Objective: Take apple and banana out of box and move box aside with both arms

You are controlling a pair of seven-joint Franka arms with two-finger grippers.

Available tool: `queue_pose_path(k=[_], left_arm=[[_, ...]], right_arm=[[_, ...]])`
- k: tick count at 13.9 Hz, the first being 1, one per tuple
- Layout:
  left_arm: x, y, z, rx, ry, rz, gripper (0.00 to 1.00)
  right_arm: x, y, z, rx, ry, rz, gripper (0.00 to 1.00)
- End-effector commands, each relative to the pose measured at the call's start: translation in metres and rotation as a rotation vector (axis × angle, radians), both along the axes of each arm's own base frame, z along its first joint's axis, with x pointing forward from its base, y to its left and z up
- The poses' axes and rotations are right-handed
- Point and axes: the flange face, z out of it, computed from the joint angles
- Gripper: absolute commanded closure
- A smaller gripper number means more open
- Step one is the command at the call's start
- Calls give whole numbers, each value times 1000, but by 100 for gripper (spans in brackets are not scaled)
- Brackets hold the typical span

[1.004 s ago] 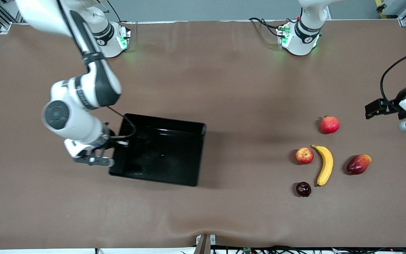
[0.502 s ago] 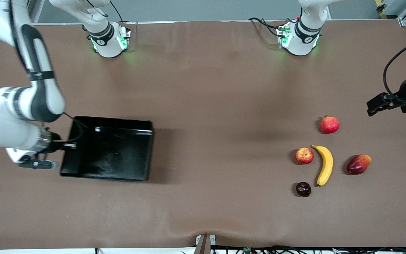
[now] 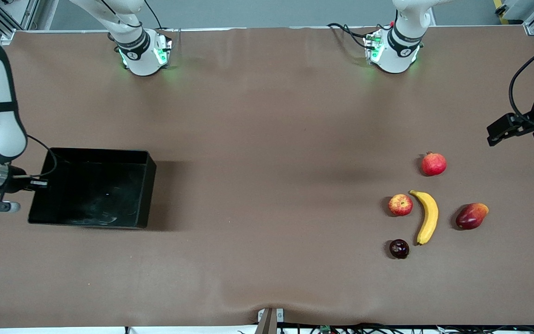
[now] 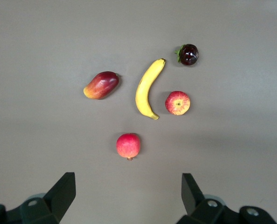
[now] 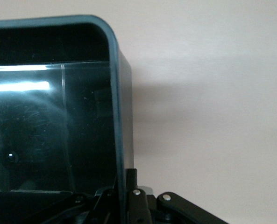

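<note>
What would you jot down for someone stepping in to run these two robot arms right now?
Right end effector: shut on the box wall, at the right arm's end of the table.
Left end effector: open, holding nothing, up over the table's edge at the left arm's end.
Apple and banana lie side by side on the table, among a pomegranate, a mango and a dark fruit.
Done: fruit is out. Box is still moving aside in the air, nothing in it.
Left: set the box down, release the box wall, pull the right arm away.
</note>
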Motion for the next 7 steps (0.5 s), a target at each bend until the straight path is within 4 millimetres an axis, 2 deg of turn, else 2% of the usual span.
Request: queue_pose_path(k=[1, 4, 5, 7], left_arm=[[-20, 0, 20, 3, -2, 6, 0], [-34, -24, 13, 18, 45, -17, 0], [-39, -21, 12, 20, 51, -11, 0], [-51, -29, 4, 24, 61, -27, 0]], right_arm=[[-5, -32, -22, 10, -26, 2, 100], [-9, -57, -60, 56, -67, 34, 100], [-10, -61, -64, 58, -69, 31, 100], [-15, -70, -72, 59, -59, 18, 100]])
